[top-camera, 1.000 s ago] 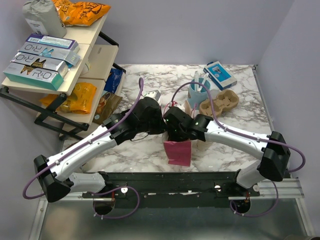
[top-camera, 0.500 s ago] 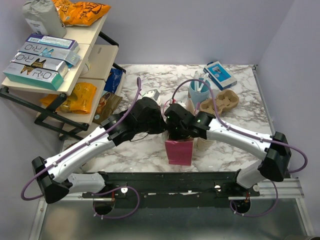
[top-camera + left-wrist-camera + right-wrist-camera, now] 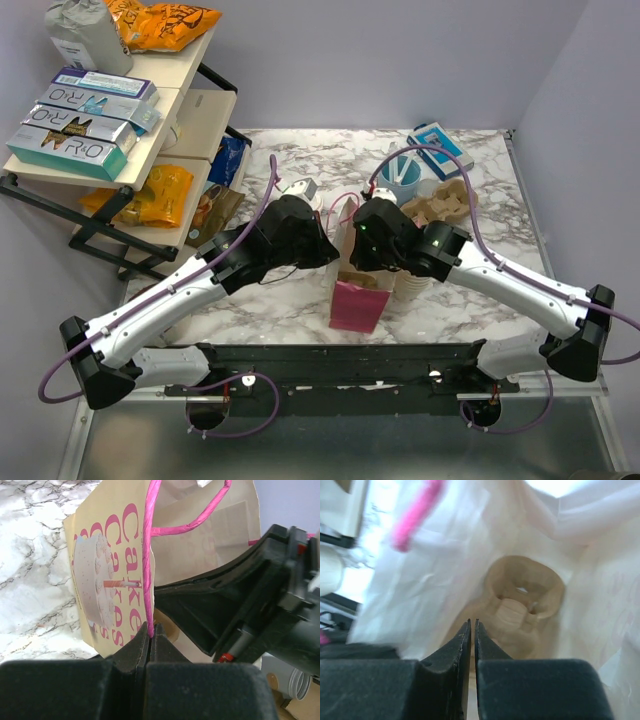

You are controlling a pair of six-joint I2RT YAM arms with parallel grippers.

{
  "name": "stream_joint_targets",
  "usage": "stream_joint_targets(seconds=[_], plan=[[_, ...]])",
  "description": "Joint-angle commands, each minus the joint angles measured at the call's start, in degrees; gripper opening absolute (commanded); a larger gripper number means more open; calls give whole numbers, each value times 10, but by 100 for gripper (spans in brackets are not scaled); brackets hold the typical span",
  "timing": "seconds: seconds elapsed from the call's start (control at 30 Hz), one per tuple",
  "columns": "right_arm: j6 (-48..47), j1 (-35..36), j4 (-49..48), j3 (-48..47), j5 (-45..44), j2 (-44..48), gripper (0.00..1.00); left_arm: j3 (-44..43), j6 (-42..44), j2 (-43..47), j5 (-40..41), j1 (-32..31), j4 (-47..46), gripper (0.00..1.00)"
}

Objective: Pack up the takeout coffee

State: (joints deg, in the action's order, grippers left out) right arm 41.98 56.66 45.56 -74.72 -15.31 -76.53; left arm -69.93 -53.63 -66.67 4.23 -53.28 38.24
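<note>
Shelving (image 3: 150, 140) is standing at the far left, carrying boxes and snack bags. The takeout coffee (image 3: 300, 188) is sitting on the marble table (image 3: 290, 300) just behind the left wrist, outside the bag; it is too small to tell whether it is upright. The left gripper (image 3: 150, 630) is pinching the pink handle (image 3: 147, 565) of the paper bag (image 3: 357, 305), its fingers clenched on the cord. The right gripper (image 3: 472, 624) is pointing down into the bag's mouth, its fingers showing a thin slit between them and grasping nothing. Below them, a tan moulded carrier (image 3: 522, 595) is lying on the bag's floor. Right of the bag, stacked cream cups (image 3: 410, 285) are standing. A light-blue mug (image 3: 398, 180) and a pulp tray (image 3: 450, 205) are sitting farther back.
</note>
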Motion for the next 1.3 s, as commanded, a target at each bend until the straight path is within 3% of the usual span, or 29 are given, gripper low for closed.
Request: stream_joint_targets(seconds=[0.0,0.27,0.4,0.7,0.8,1.0,1.03,1.13,1.27], plan=[[1,-1,33,13,-7,-19,12,8,-10,15,0,-2,-11,0],[-1,-1,-27,47,71,-105,10,8,-13,15,-7,-2,-21,0],[6,0,-17,50,67,-139,10,6,-16,19,-9,-2,-26,0],[6,-1,-17,50,48,-135,10,4,-16,33,4,-2,-25,0],[-17,-1,-18,30,34,-95,10,11,-17,35,31,-2,-15,0],[-102,-1,-35,-39,23,16,36,40,-34,49,59,-2,-16,0],[-109,0,-50,-42,28,30,49,41,-36,51,64,-2,-15,0],[-145,-1,-88,-46,66,74,64,41,-33,55,84,-3,-7,0],[-162,-1,-147,-25,105,131,77,38,-10,69,100,-3,-2,0]])
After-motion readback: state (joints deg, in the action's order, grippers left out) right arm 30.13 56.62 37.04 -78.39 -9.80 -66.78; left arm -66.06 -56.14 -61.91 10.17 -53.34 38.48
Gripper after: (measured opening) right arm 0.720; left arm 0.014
